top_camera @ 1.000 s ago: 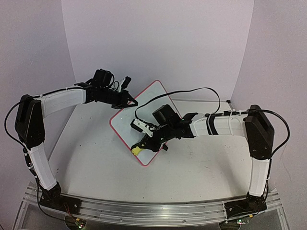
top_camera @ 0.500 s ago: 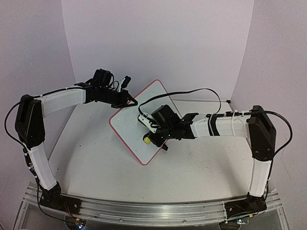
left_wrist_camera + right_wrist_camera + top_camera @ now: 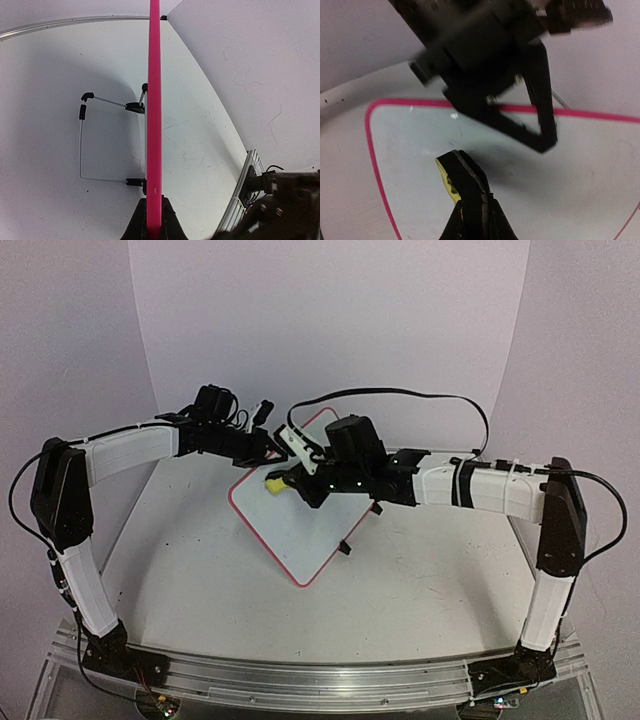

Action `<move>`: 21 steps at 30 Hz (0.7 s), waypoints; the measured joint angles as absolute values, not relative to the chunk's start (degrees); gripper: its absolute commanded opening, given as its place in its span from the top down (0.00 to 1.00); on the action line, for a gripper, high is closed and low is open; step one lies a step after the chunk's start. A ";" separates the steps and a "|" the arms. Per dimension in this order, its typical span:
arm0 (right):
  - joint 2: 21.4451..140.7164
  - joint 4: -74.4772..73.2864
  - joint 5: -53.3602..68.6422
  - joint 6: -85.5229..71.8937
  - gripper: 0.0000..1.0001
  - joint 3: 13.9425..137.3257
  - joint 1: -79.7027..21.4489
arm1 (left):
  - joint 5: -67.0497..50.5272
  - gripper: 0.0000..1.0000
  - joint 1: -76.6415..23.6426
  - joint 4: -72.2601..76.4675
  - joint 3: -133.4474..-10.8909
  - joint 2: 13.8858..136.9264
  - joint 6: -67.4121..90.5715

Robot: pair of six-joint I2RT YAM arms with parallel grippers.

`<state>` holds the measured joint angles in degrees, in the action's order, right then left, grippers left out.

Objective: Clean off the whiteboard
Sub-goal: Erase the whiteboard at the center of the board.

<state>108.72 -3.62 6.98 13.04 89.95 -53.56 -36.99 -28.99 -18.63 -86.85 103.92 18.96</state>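
Fig.: 1 whiteboard point(image 3: 295, 535); 1 yellow block point(image 3: 271, 483); 2 grippers, i.e. left gripper point(image 3: 272, 452) & right gripper point(image 3: 284, 481); 1 table point(image 3: 430, 590).

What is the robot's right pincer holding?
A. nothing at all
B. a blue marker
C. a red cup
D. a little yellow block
D: the right pincer is shut on a little yellow block, held over the whiteboard.
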 measured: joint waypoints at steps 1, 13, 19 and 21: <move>109.59 -3.36 8.21 12.75 1.00 92.41 -54.01 | -36.99 1.00 -28.99 -18.63 -86.84 103.91 18.96; 118.08 -6.52 16.65 7.20 1.00 105.84 -54.69 | -37.01 1.00 -28.77 -19.18 -86.41 103.77 18.55; 118.08 -7.01 20.21 5.37 1.00 105.81 -54.61 | -37.32 1.00 -28.77 -19.57 -86.41 103.65 18.44; 118.08 -7.14 22.48 4.52 1.00 105.25 -54.66 | -37.45 1.00 -28.82 -19.59 -86.41 103.57 18.44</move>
<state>118.08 -7.14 22.48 4.52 105.25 -54.66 -37.45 -28.82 -19.59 -86.41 103.57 18.44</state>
